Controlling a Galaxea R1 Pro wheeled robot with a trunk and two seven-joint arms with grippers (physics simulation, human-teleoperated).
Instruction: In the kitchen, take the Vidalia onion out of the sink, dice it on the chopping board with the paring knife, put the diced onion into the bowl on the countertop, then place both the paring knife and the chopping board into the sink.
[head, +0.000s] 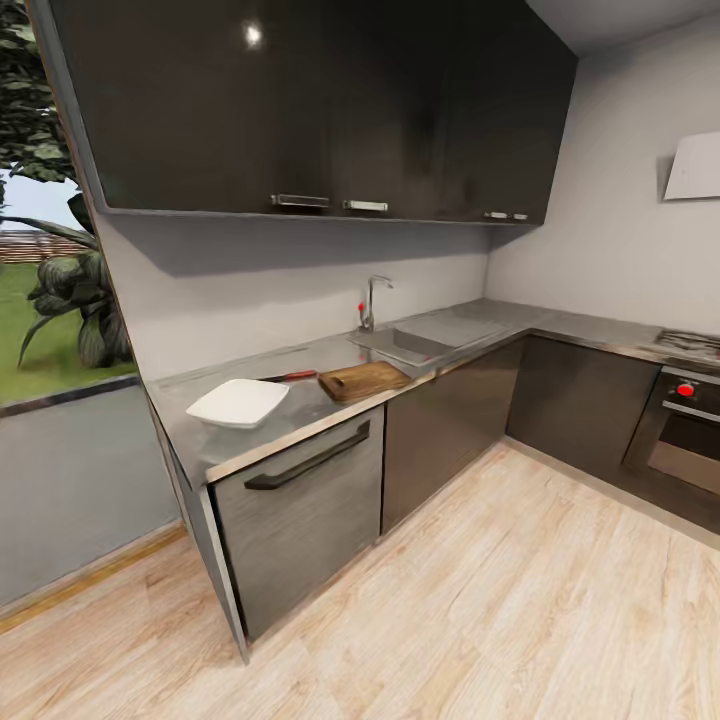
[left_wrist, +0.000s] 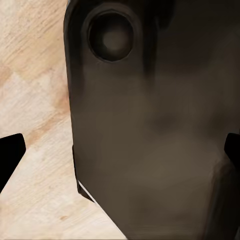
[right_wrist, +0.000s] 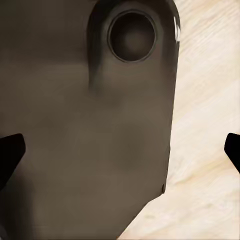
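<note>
From a distance in the head view, the white bowl (head: 238, 402) sits on the grey countertop (head: 305, 402) near its left end. The brown chopping board (head: 364, 380) lies to its right. The red-handled paring knife (head: 290, 377) rests behind them, between bowl and board. Farther right is the sink (head: 420, 343) with its chrome tap (head: 372, 300). The Vidalia onion is hidden from here. In the wrist views, my left gripper (left_wrist: 120, 155) and right gripper (right_wrist: 120, 152) hang open and empty over the wooden floor, beside my dark body.
A dishwasher front (head: 300, 510) stands under the bowl, with dark cabinets along the L-shaped run. An oven (head: 685, 440) and a hob (head: 690, 345) are at the right. Upper cabinets (head: 320, 100) hang above. Light wooden floor (head: 480, 600) stretches between me and the counter.
</note>
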